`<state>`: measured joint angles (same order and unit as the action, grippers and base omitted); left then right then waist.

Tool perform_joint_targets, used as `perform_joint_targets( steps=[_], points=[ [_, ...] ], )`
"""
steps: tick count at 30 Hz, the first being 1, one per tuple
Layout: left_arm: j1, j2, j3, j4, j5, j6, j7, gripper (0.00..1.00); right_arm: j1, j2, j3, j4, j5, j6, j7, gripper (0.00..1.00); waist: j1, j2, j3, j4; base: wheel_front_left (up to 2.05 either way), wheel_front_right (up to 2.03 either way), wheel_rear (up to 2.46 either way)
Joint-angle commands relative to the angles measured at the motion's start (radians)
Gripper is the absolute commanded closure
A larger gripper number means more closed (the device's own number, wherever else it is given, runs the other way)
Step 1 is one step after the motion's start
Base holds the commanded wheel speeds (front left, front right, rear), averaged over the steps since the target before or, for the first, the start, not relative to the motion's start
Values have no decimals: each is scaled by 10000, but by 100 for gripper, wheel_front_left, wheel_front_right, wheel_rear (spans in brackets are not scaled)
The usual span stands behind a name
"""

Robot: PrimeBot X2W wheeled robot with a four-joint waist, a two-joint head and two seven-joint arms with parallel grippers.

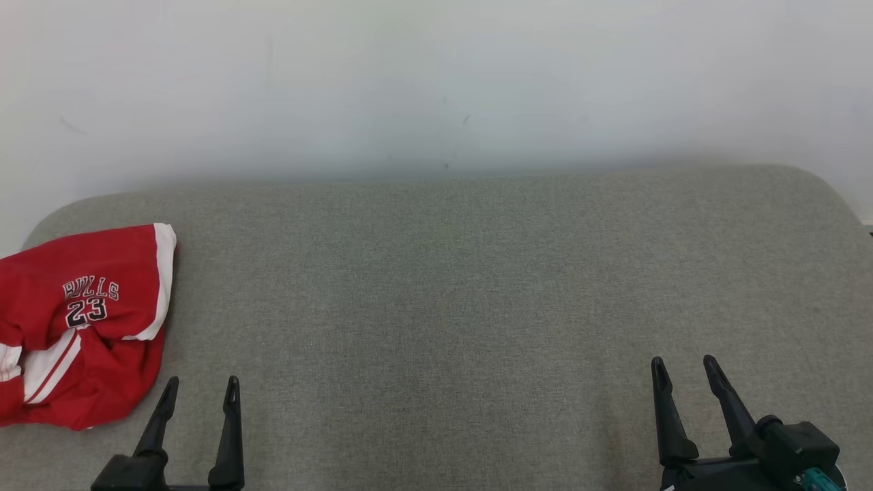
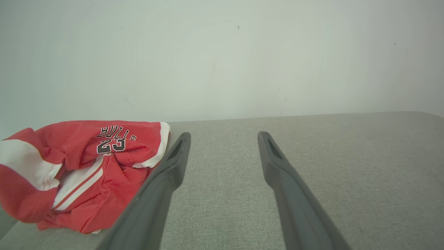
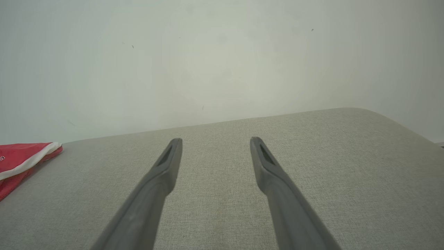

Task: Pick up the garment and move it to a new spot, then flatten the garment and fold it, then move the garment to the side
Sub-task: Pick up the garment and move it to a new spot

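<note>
While the left end effector (image 1: 202, 382) and right end effector (image 1: 683, 361) are held spread, pickup is judged pending: the crumpled garment (image 1: 82, 320) must be reached leftward.

The crumpled red-and-white jersey garment (image 1: 82, 320) is cut off by the head view's left edge. In the right wrist view it (image 3: 24, 156) is cut off likewise, one white-trimmed corner being left. In the left wrist view part of its edge is hidden behind a dark finger (image 2: 163, 187) of the left gripper (image 2: 224, 134). The grey woven-fabric cushion (image 1: 443, 307) is cut off at the bottom edge.
</note>
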<state>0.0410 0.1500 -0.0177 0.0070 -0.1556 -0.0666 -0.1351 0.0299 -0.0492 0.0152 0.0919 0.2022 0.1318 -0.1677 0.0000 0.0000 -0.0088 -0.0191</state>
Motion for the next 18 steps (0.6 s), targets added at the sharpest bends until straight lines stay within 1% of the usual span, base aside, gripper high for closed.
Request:
perform_joint_targets(
  steps=[1,5,9,18],
  points=[
    [60,54,3,20,-22,24,-31,0,95,-21,7,-22,95,-21,-20,0,0,0,1,10,0,0,0],
    [50,71,-6,36,-70,55,-48,0,109,-21,-8,39,119,-21,-72,0,0,0,14,88,0,0,0],
    [0,80,58,15,-138,130,-46,0,73,-21,36,46,203,-21,-88,0,0,0,36,306,0,0,0],
    [-80,111,102,130,-294,216,-21,0,89,-20,49,191,342,-21,-142,0,0,0,70,1255,0,0,0]
  ],
)
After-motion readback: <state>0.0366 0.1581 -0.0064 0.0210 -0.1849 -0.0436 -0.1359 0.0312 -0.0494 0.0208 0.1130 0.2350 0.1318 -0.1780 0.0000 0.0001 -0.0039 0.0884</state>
